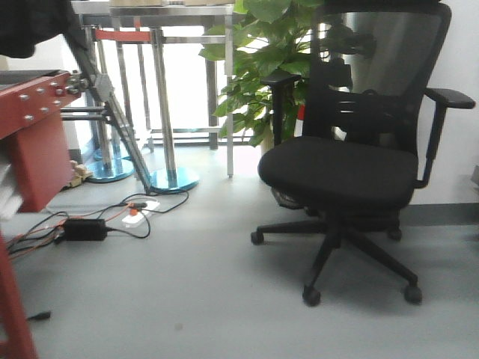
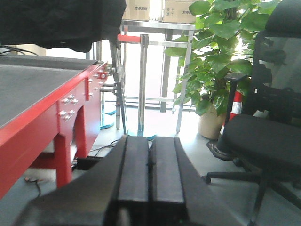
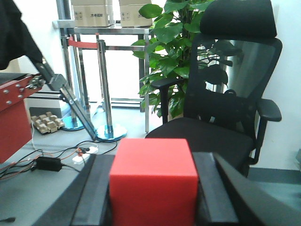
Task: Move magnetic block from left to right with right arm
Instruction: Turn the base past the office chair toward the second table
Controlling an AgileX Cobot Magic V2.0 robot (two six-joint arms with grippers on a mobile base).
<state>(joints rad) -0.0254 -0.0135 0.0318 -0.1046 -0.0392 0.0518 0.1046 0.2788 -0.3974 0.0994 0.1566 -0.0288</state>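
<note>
Right end effector [image 3: 153,200] is clamped on the magnetic block [image 3: 153,174]. The red cube sits between the two dark fingers [image 3: 96,188], which press against its sides, and it is held clear of the floor. Left end effector [image 2: 150,174] is clenched, pads [image 2: 134,169] meeting face to face with nothing between. A red-framed surface [image 2: 42,89] is to its left. A black office chair [image 3: 225,108] and a leafy plant [image 3: 169,42] stand behind the block. Cardboard boxes [image 3: 91,14] sit on a metal rack further back.
</note>
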